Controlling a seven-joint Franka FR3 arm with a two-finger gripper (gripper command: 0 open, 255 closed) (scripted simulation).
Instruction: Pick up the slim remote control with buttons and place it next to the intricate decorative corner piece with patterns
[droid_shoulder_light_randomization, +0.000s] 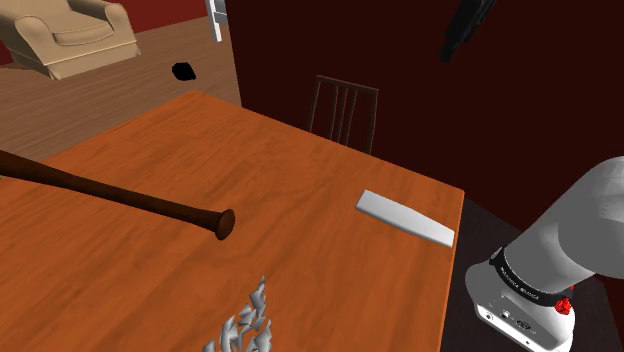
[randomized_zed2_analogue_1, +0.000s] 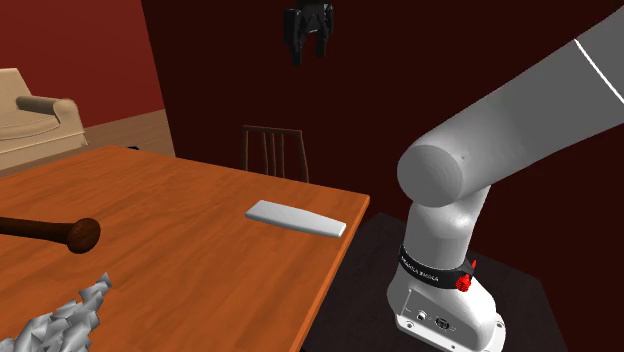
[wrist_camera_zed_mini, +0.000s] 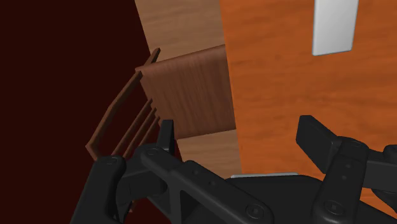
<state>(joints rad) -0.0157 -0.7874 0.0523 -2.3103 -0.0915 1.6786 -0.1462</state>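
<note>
gripper (randomized_zed2_analogue_1: 308, 30): black fingers spread, empty, high over dark wooden chair (droid_shoulder_light_randomization: 345, 110) | flat pale-grey slim remote (droid_shoulder_light_randomization: 405, 218): on orange wooden table (droid_shoulder_light_randomization: 300, 170), well below gripper, long axis parallel to chair-side edge

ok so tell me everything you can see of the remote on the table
The remote is a slim, flat, long rectangular slab drawn plain pale grey, with no buttons or markings showing. It lies flat on the orange-brown wooden table. Its long side runs roughly parallel to the edge where the dark chair stands, and one end lies near the edge facing the robot's stand. Only the table touches it; the open pincer hangs high up, well clear of it.
</note>
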